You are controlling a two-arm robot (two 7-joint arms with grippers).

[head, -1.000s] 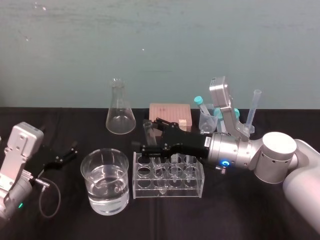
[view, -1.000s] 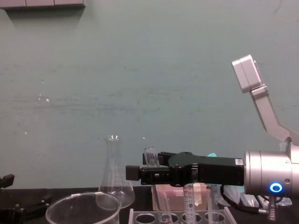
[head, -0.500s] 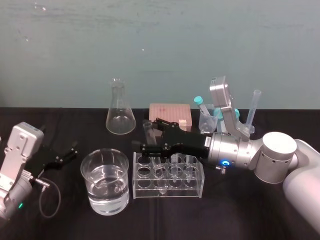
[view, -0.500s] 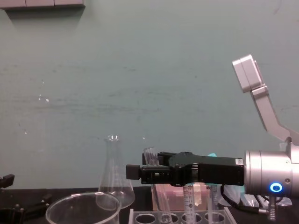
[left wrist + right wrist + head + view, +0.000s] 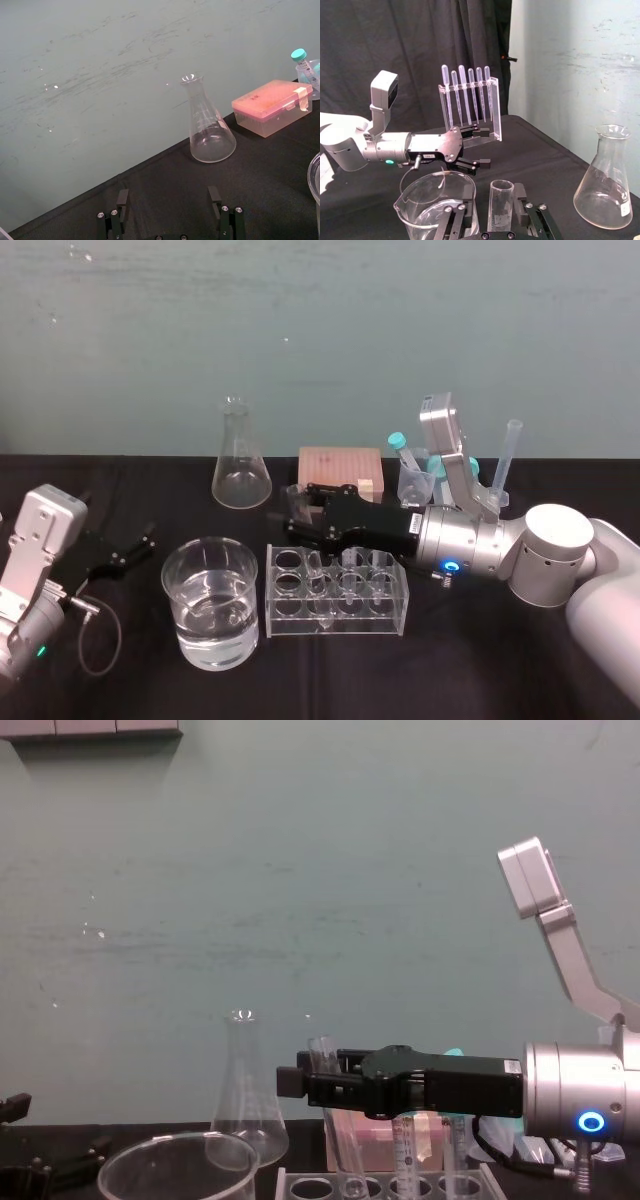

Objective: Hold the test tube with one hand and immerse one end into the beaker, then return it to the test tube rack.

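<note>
The right gripper (image 5: 297, 512) has its fingers apart around the test tube (image 5: 501, 210), which is seated in a hole in the test tube rack's (image 5: 338, 612) second column from the left. A skewed retreat could hook the glass and tip it. The left gripper (image 5: 168, 210) idles, spread, at the table's (image 5: 330, 680) left edge.

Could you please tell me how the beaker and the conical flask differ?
The beaker is broad and straight-walled; the flask is conical with a narrow neck. The beaker holds clear liquid; the flask looks empty. The beaker stands in front, left of the test tube rack; the flask stands farther back. Both are clear glass, upright. The right hand hovers above that rack.
</note>
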